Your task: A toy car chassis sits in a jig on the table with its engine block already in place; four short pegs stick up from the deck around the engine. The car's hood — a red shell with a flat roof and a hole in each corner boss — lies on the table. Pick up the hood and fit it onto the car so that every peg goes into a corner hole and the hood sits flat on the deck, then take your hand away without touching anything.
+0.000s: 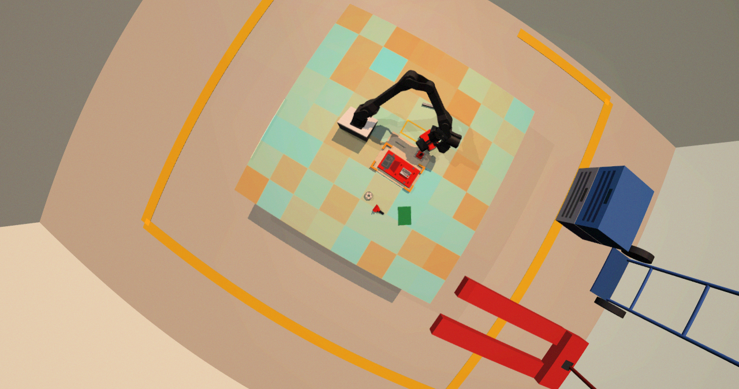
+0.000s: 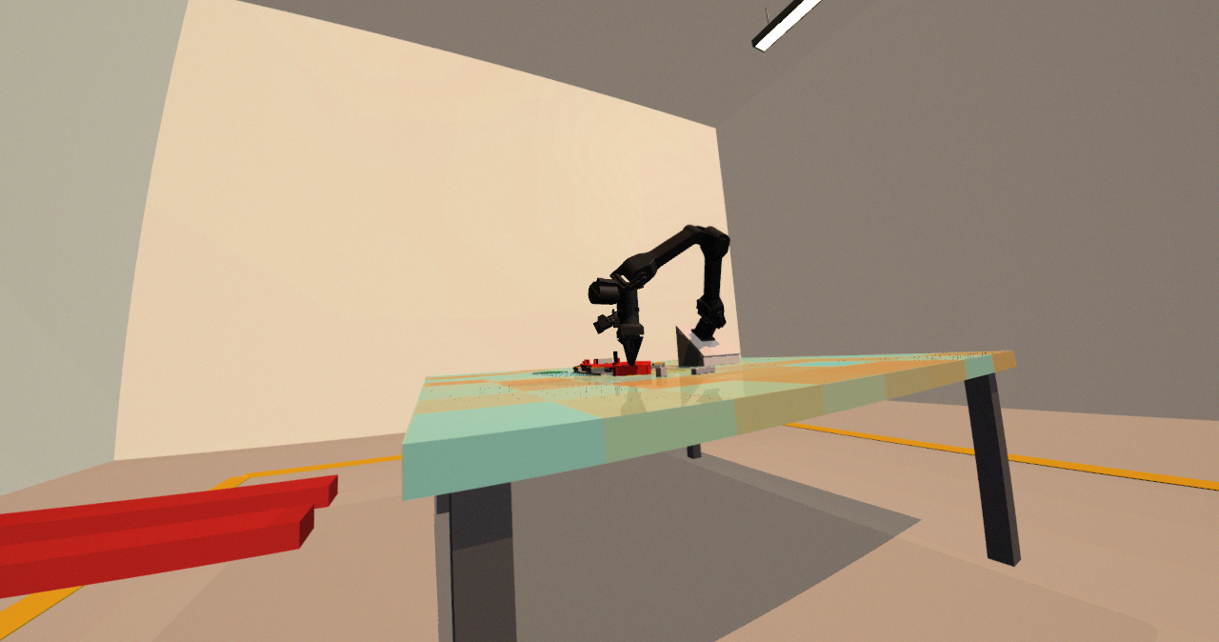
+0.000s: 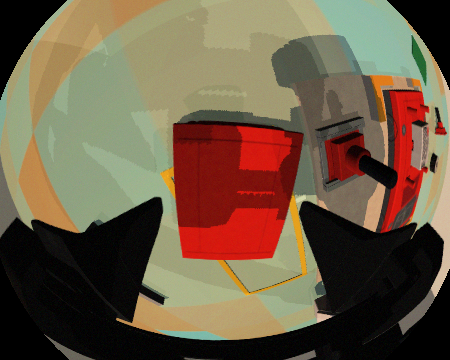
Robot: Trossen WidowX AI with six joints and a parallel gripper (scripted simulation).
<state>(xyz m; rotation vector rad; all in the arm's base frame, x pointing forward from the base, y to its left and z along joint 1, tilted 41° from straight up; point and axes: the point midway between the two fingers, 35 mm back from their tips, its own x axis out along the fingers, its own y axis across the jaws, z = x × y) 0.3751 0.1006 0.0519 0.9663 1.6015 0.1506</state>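
Observation:
The red hood lies on the table, flat roof up. My gripper is open and empty, pointing down over the hood. In the wrist view its black fingers stand on either side of the hood's near part, with gaps. In the exterior view the fingertips reach about the height of the roof. Contact cannot be told. The red chassis sits in the jig beside the hood. The silver engine block is on its deck, with small red pegs around it. The hood's corner holes are hidden.
A red part with a black post stands close to the hood, on the chassis side. A yellow outline borders the hood. A wheel, small red part and green sheet lie beyond the jig.

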